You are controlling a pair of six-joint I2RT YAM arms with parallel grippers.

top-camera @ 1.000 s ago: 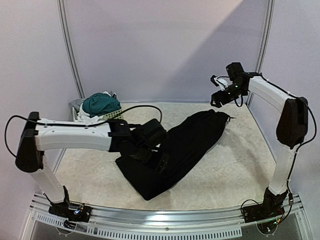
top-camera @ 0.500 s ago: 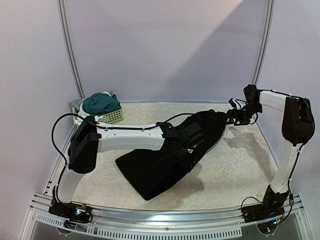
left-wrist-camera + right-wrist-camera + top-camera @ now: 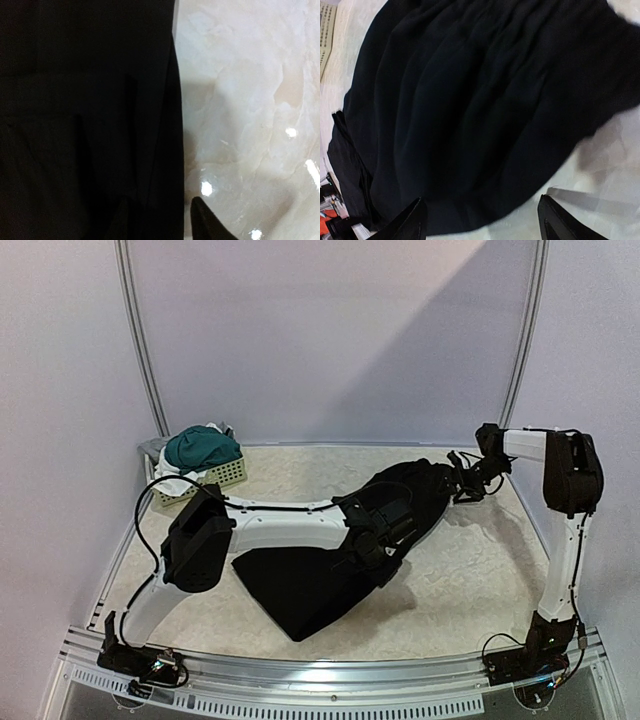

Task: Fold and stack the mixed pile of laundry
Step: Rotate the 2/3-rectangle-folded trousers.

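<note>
A pair of black trousers point(image 3: 300, 590) lies diagonally across the pale marbled table point(image 3: 480, 570). The left claw point(image 3: 384, 552) sits low over their middle with its jaws apart, gripping nothing. It straddles the trousers' straight side edge, with one fingertip point(image 3: 207, 225) over bare table and the other over black cloth. Beyond that edge, open table spreads out. The right claw point(image 3: 462, 486) hangs spread wide over the gathered end of the trousers, holding nothing. The rumpled rim of that end lies between its fingers point(image 3: 555, 225). Well away from both claws, behind the left arm, teal shorts point(image 3: 203, 448) and a white cloth point(image 3: 178, 478) are heaped on a small basket point(image 3: 228, 474) in the table's corner.
</note>
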